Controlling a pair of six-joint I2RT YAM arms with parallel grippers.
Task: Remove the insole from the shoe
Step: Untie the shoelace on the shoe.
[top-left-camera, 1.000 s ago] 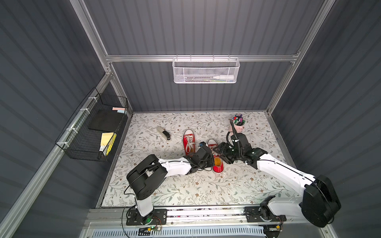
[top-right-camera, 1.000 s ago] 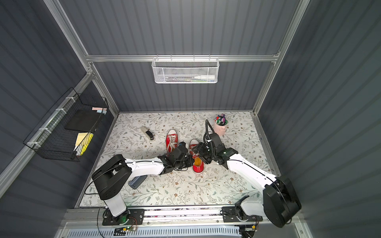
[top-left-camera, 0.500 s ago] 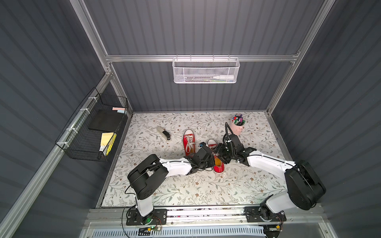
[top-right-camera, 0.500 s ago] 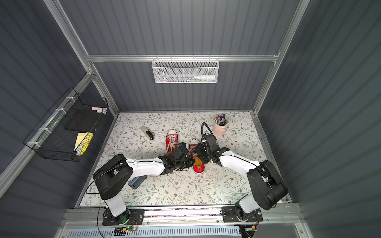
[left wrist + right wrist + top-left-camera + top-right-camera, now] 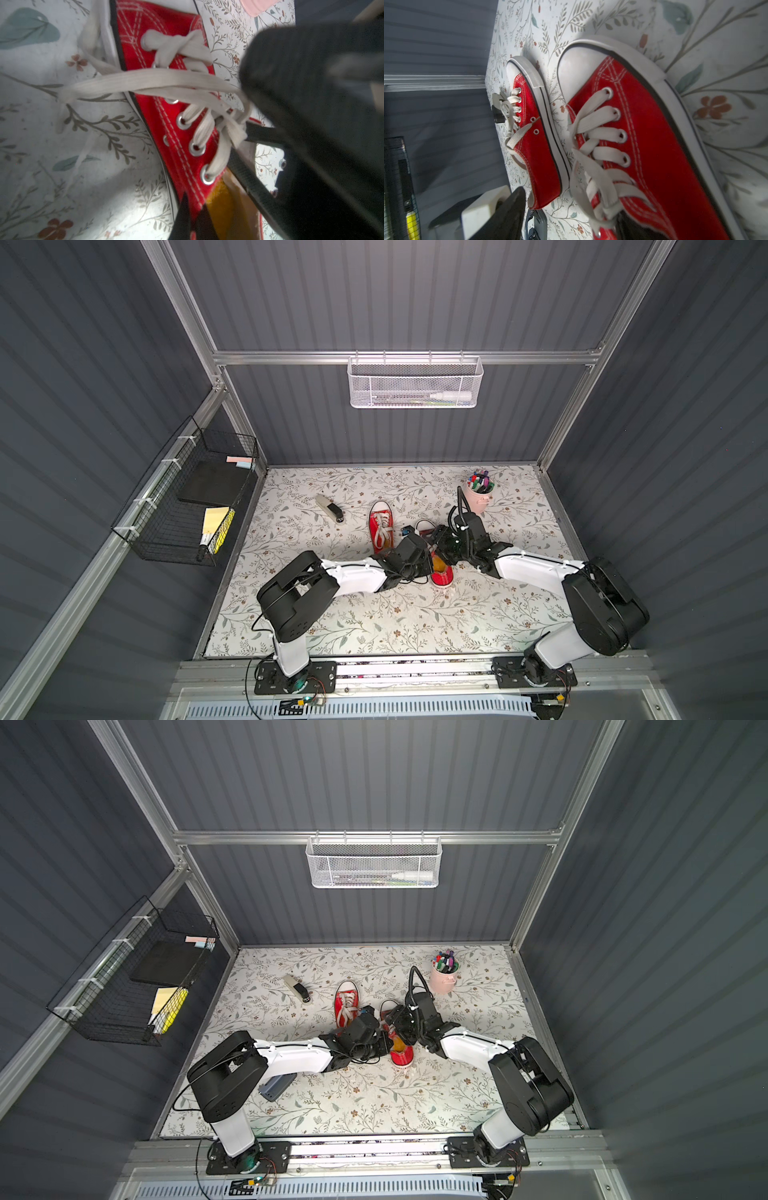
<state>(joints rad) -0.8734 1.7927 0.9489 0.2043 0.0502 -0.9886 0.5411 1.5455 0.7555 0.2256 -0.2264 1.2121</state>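
Observation:
A red shoe [image 5: 441,577] with white laces lies mid-table, between both grippers; its toe cap shows in the right wrist view [image 5: 654,135]. Its yellow-orange insole [image 5: 438,562] shows in the opening and lies inside the shoe in the left wrist view [image 5: 224,207]. My left gripper [image 5: 194,220] is shut on the shoe's red side wall at the opening, seen also in a top view [image 5: 384,1044]. My right gripper [image 5: 571,224] is open. One of its fingers [image 5: 259,187] reaches into the opening over the insole; the other stays outside the shoe.
A second red shoe [image 5: 381,526] lies just left of the first. A stapler [image 5: 329,508] sits at the back left and a pink cup of markers [image 5: 478,493] at the back right. A grey object [image 5: 274,1085] lies under the left arm.
My right gripper has moved left over the shoe's opening and its arm has folded back at the elbow. The left gripper has kept its hold on the shoe.

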